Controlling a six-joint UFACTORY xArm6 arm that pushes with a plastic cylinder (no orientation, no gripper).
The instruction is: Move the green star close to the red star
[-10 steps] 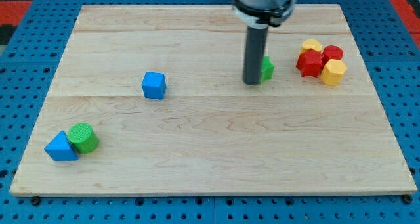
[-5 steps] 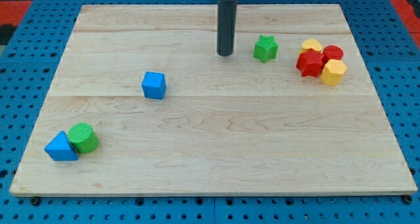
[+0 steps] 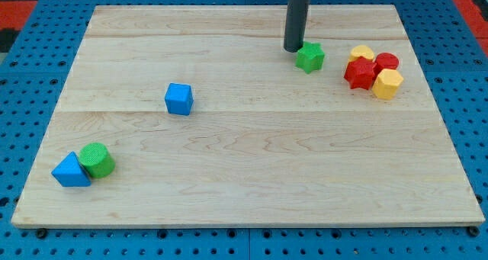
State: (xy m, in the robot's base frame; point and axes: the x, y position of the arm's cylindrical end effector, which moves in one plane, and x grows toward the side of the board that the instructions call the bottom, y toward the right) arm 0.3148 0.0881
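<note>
My tip (image 3: pixel 293 49) stands in the upper middle of the frame, right at the upper-left edge of the green star (image 3: pixel 309 57); whether it touches cannot be told, and there is no gripper, only the straight rod. The green star lies in the upper right of the wooden counter (image 3: pixel 252 168), near but apart from the red star (image 3: pixel 359 73), which sits packed with two yellow blocks (image 3: pixel 388 84) and a second red block (image 3: pixel 386 61). A blue cube (image 3: pixel 179 98) sits left of centre, and a blue triangle (image 3: pixel 70 171) touches a green cylinder (image 3: pixel 97 159) at the lower left.
</note>
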